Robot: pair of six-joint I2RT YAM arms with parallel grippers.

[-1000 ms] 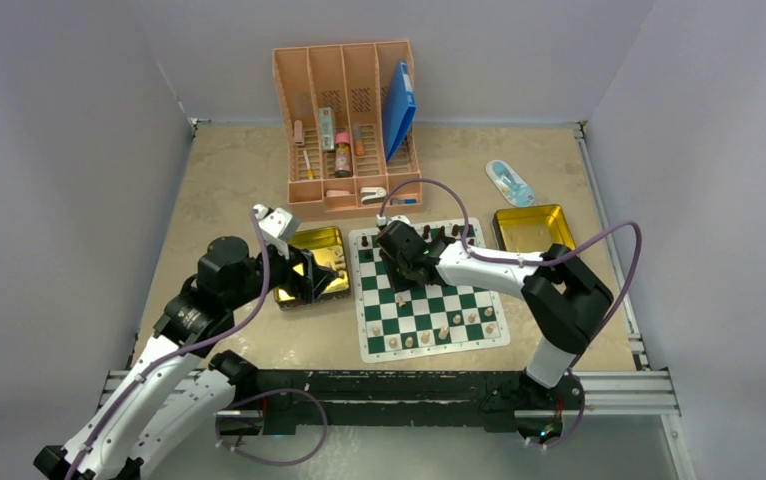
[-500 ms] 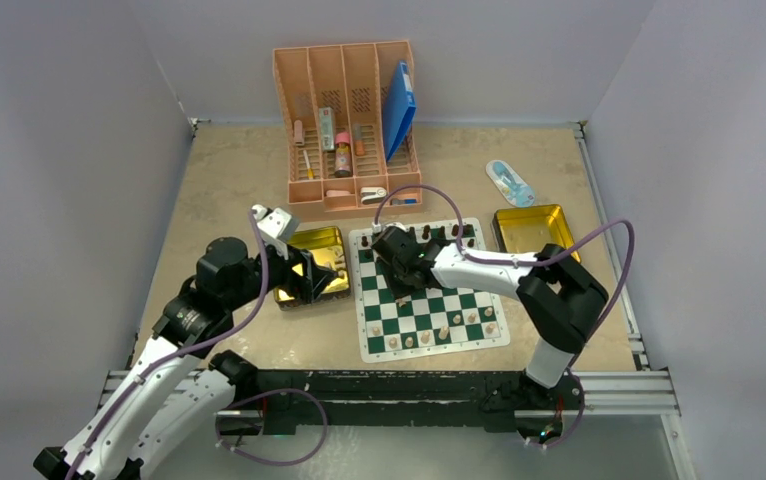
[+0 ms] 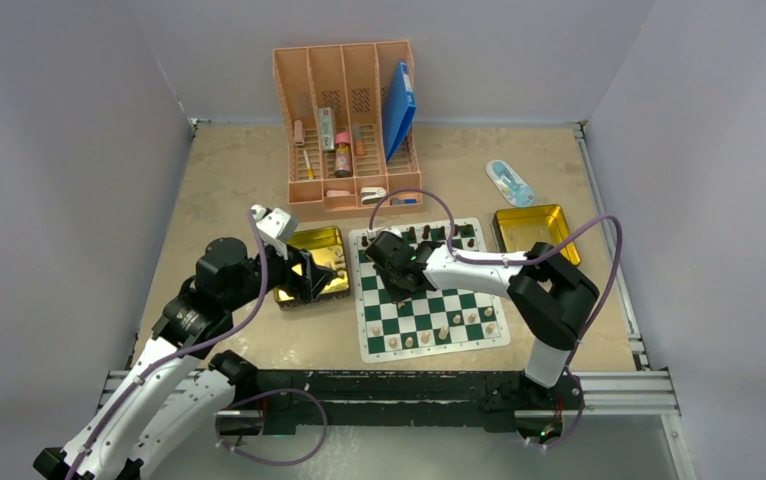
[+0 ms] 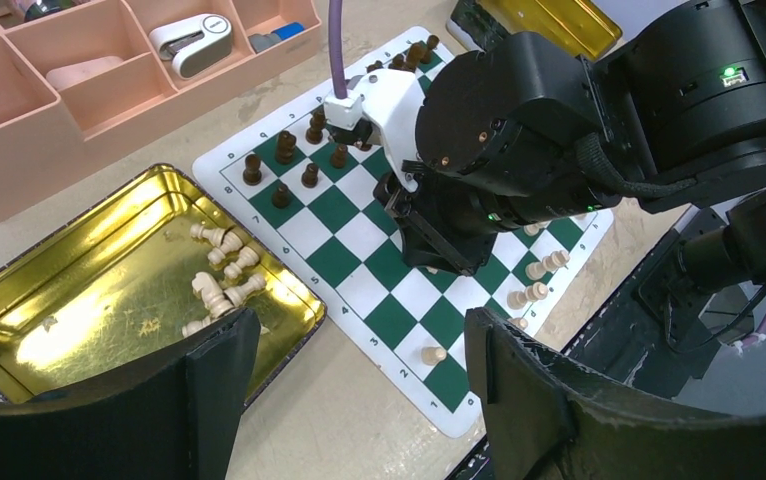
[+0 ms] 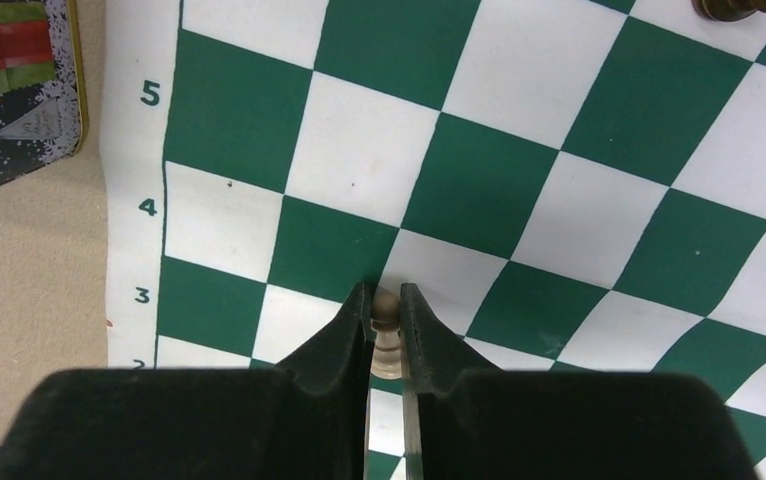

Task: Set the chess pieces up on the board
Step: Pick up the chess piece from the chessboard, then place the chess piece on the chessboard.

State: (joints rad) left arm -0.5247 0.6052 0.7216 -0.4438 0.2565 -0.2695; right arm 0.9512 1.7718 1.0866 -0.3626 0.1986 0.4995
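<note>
The board (image 3: 435,349) lies in the middle of the table, a green-and-white checkered mat. Dark chess pieces (image 4: 299,160) stand on its far rows, and pale pawns (image 3: 443,331) stand along the near rows. My right gripper (image 5: 386,300) is low over the board's left half and shut on a pale pawn (image 5: 386,332), held by the head and neck between both fingers. In the top view the right gripper (image 3: 397,270) partly hides that pawn. My left gripper (image 4: 359,335) hangs open over the table beside a gold tin (image 4: 54,325). Several pale pieces (image 4: 221,277) lie in that tin.
A pink organiser (image 3: 349,130) with pens, bottles and a blue folder stands at the back. A second gold tin (image 3: 532,228) sits to the right of the board, with a small blue-and-white item (image 3: 509,182) behind it. A purple cable loops over the right arm.
My right gripper has slid a little towards the near edge of the board and its fingers have closed on the pale pawn. The left arm has stayed in place.
</note>
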